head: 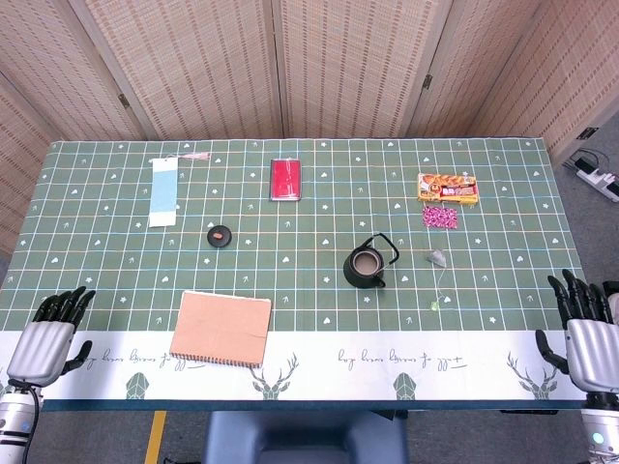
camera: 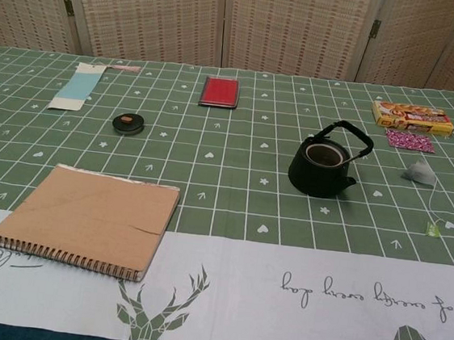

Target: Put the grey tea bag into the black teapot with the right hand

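The black teapot (head: 368,266) (camera: 322,168) stands lidless right of the table's middle, its handle raised toward the back right. The grey tea bag (head: 438,258) (camera: 418,171) lies on the cloth just right of the pot, its string running toward me to a small green tag (head: 435,305) (camera: 433,230). My right hand (head: 583,329) hovers at the table's near right edge, fingers apart, holding nothing, well away from the tea bag. At the near left edge my left hand (head: 50,333) hovers the same way, empty. Neither hand shows in the chest view.
A brown spiral notebook (head: 221,328) (camera: 90,218) lies near the front left. Behind it sit the teapot's small black round lid (head: 221,235) (camera: 128,123), a light blue strip (head: 164,191) (camera: 77,89) and a red booklet (head: 285,180) (camera: 221,91). An orange snack box (head: 447,187) (camera: 412,117) and pink packet (head: 440,216) (camera: 410,140) lie behind the tea bag.
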`<act>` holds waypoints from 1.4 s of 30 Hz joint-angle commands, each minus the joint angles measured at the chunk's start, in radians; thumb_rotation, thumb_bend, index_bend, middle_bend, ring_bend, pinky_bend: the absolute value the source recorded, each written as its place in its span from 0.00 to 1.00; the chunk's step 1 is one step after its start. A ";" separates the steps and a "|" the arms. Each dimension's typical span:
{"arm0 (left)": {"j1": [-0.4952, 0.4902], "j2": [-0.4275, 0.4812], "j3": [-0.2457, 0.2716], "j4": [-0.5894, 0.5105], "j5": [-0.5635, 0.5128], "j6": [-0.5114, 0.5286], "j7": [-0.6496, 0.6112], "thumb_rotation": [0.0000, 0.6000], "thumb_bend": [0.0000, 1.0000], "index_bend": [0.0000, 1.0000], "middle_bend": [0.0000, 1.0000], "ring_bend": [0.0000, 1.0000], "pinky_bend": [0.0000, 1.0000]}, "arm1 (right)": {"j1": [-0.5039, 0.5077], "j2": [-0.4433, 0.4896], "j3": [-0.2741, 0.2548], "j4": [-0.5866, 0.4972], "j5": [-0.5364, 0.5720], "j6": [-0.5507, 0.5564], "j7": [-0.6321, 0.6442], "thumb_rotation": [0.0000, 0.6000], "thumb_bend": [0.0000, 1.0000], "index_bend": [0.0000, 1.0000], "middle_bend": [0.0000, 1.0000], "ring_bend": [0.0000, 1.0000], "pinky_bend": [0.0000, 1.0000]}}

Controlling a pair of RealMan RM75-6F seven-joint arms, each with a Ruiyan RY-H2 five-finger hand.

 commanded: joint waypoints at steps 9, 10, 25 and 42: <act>0.011 0.001 0.003 -0.013 0.010 0.022 0.005 1.00 0.38 0.00 0.00 0.05 0.09 | 0.013 -0.012 -0.008 0.003 -0.008 -0.015 -0.031 1.00 0.42 0.00 0.00 0.00 0.00; 0.008 0.001 0.002 -0.010 0.012 0.018 0.001 1.00 0.38 0.00 0.00 0.05 0.09 | 0.018 -0.018 -0.010 0.005 -0.006 -0.026 -0.043 1.00 0.42 0.00 0.00 0.00 0.00; 0.012 0.017 0.000 -0.017 0.002 0.011 -0.035 1.00 0.38 0.00 0.00 0.06 0.10 | 0.282 -0.062 0.028 0.077 0.165 -0.467 -0.176 1.00 0.42 0.29 0.00 0.00 0.00; 0.016 0.036 0.005 -0.020 0.025 0.018 -0.090 1.00 0.38 0.00 0.00 0.07 0.10 | 0.467 -0.200 0.033 0.179 0.398 -0.637 -0.310 1.00 0.42 0.38 0.00 0.00 0.00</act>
